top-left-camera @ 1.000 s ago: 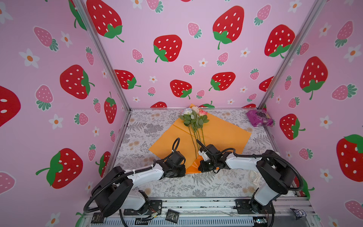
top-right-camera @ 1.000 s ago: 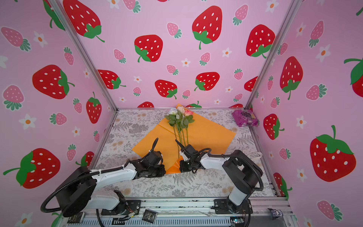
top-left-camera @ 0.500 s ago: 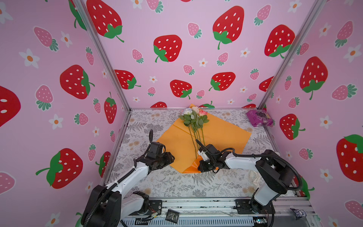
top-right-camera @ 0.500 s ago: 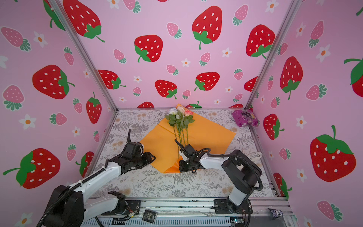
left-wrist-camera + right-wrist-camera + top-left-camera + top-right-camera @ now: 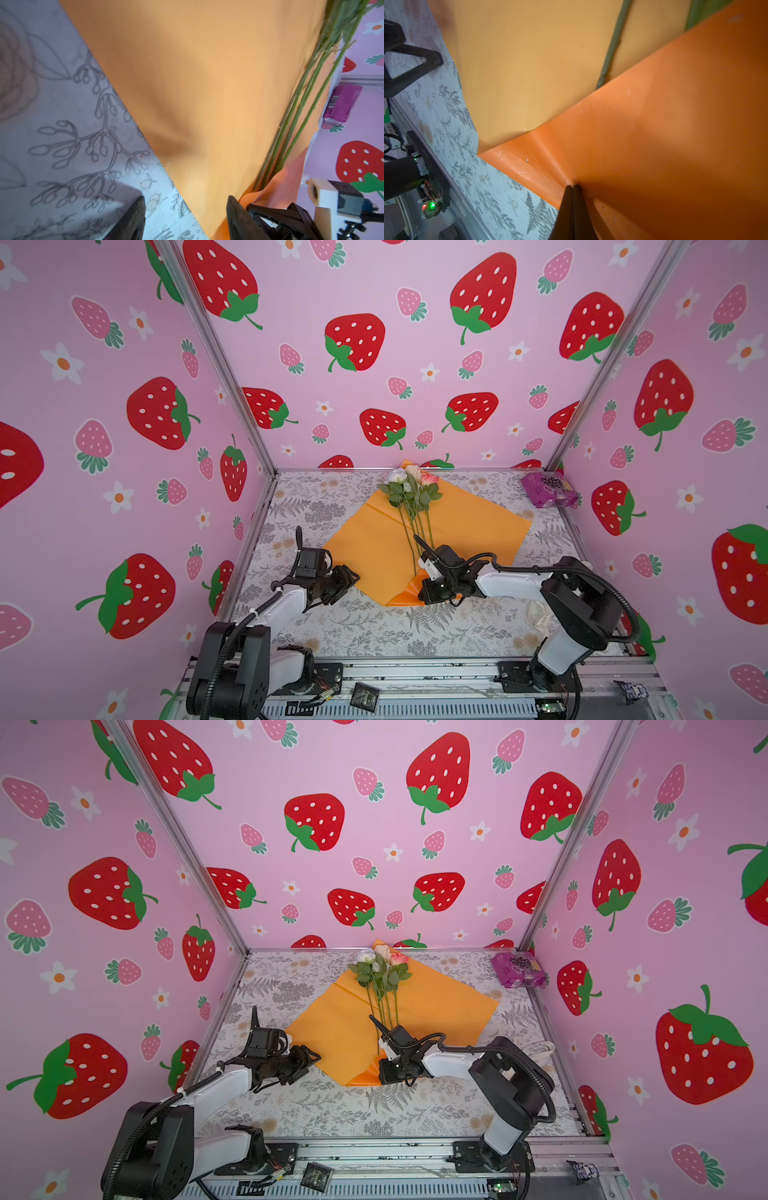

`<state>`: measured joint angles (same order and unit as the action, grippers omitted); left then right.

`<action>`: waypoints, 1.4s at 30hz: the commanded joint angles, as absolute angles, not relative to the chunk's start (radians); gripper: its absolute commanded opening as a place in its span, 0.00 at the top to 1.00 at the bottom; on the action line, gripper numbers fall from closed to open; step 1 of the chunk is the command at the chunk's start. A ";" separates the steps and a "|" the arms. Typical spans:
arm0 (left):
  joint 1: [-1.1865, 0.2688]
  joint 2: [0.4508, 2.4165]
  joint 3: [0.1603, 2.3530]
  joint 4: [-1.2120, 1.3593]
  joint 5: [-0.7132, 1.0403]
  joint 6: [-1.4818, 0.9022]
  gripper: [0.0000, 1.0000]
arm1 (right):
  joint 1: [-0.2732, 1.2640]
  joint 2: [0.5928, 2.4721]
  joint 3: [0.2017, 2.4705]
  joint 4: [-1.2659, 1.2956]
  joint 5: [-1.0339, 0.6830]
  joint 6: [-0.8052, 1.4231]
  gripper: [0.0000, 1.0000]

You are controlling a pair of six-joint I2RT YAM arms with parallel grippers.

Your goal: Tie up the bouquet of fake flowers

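Bouquet of fake flowers (image 5: pixel 409 497) lies at frame centre in both top views, heads toward the top, stems across the orange wrapping paper (image 5: pixel 469 526) spread on the floral table (image 5: pixel 374 630). Below the stem ends, the right gripper (image 5: pixel 572 187) is pinched tight on the paper's folded-up corner. Left of it, the left gripper (image 5: pixel 349 578) has its fingers (image 5: pixel 133 220) apart at the paper's edge, gripping nothing.

Flowers (image 5: pixel 409 497) on wrapping paper (image 5: pixel 469 522), packet (image 5: pixel 547 489) behind right.
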<state>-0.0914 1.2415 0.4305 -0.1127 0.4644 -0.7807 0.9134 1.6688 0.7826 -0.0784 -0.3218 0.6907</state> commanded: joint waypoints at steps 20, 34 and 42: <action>-0.072 1.531 0.471 0.229 0.594 -0.906 0.35 | 0.903 1.701 0.770 -0.166 -0.257 0.687 0.99; 0.060 1.707 0.610 0.407 0.650 -0.852 0.28 | 0.900 1.684 0.752 -0.146 -0.257 0.704 0.98; 0.064 1.865 0.757 0.559 0.765 -0.896 0.25 | 0.900 1.694 0.763 -0.150 -0.259 0.699 0.99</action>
<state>0.0589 1.8183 0.7040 0.5240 0.7269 -0.8764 0.9092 1.6688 0.7826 -0.0776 -0.3225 0.6952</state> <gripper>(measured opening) 0.744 0.046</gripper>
